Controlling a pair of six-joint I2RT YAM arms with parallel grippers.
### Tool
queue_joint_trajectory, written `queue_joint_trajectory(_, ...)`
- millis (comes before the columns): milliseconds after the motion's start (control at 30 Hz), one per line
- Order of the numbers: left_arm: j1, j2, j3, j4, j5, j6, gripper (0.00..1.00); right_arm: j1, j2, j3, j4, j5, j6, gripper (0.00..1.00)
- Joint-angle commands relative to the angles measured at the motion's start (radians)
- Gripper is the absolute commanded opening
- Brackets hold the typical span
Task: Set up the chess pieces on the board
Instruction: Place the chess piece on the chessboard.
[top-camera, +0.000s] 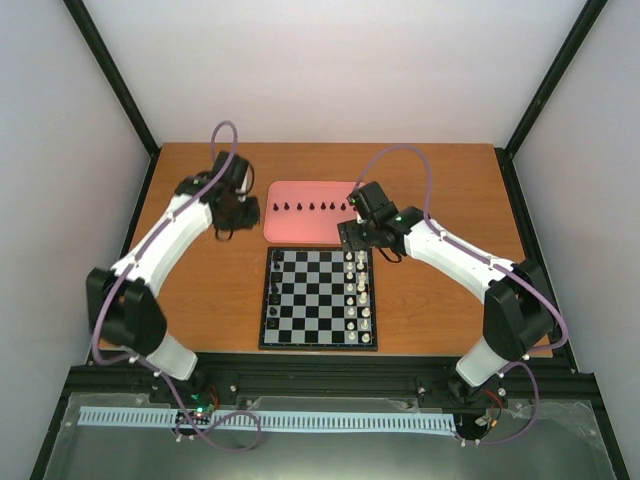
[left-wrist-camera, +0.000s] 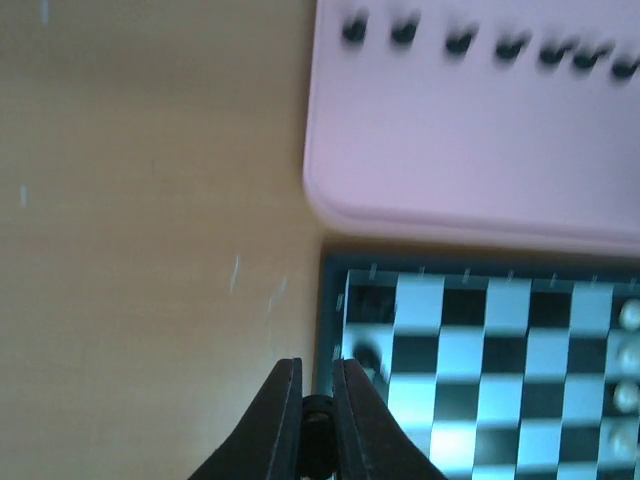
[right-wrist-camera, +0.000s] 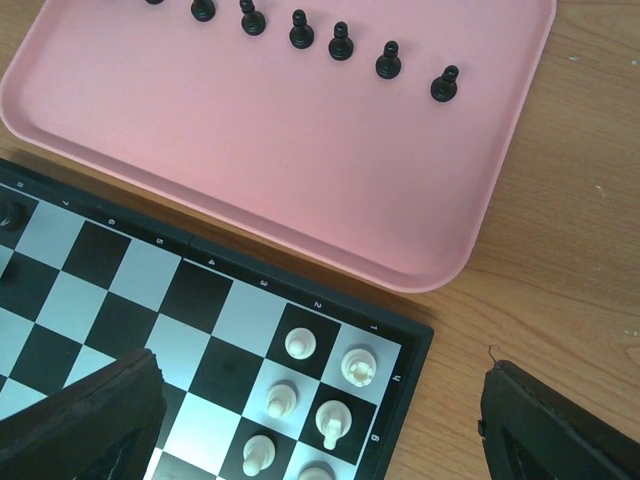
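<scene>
Eight black pieces (right-wrist-camera: 300, 32) stand in a row on the tray (right-wrist-camera: 300, 170), and a few more are on the left file of the board (top-camera: 315, 300), so the setup looks partly done. The left gripper (left-wrist-camera: 318, 372) is pressed together on what appears to be one small black piece (left-wrist-camera: 318, 408). It hangs over the table (left-wrist-camera: 130, 250) just off the board's far left corner. The step in hand is likely carrying that piece to its square. Next it needs a short shift over a free left-side square, then a straight drop that misses the neighbours there. The right gripper (right-wrist-camera: 320, 415) is spread wide and empty above the far right corner, by the white pieces (right-wrist-camera: 358, 367). The tray's rim (left-wrist-camera: 450, 222) lies just beside the board's border (left-wrist-camera: 330, 300), leaving little gap. The bare table on the left and the board's middle files give open room.
</scene>
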Motion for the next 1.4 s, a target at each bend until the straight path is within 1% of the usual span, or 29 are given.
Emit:
queue_joint_trajectory(0,-0.054,-0.254,-0.248,0.027,0.030,-0.132,0.01,-0.011,0.015,0.009,-0.002,0.012,-0.017,0.99)
queue_joint_trajectory(67,-0.099,-0.365,-0.338,0.020,0.030,-0.189,0.01,-0.012,0.015,-0.004,0.004,0.007,-0.016,0.99)
queue_joint_trajectory(233,-0.199,-0.548,-0.499,-0.014,0.013,-0.318,0.01,-0.011,0.018,-0.014,0.008,0.000,-0.011,0.99)
queue_joint_trajectory(367,-0.295,-0.635,-0.604,-0.004,0.010,-0.408,0.01,-0.011,0.024,-0.011,0.014,0.005,-0.018,0.99)
queue_joint_trajectory(500,-0.430,-0.620,-0.672,0.027,-0.030,-0.463,0.01,-0.011,0.044,-0.001,0.020,0.007,-0.020,0.99)
queue_joint_trajectory(733,-0.528,-0.565,-0.707,0.060,-0.044,-0.528,0.01,-0.011,0.052,0.011,0.025,-0.002,-0.018,0.99)
queue_joint_trajectory(900,-0.628,-0.538,-0.749,0.090,-0.025,-0.593,0.01,-0.012,0.048,0.000,0.025,0.004,-0.031,0.99)
queue_joint_trajectory(1033,-0.704,-0.551,-0.767,0.078,-0.041,-0.669,0.01,-0.011,0.040,-0.020,0.039,0.004,-0.027,0.99)
queue_joint_trajectory(1167,-0.724,-0.584,-0.797,0.072,-0.047,-0.703,0.01,-0.011,0.039,-0.041,0.050,-0.014,-0.021,0.99)
queue_joint_trajectory(1367,-0.726,-0.572,-0.842,0.108,-0.045,-0.720,0.01,-0.011,0.032,-0.047,0.048,-0.014,-0.034,0.99)
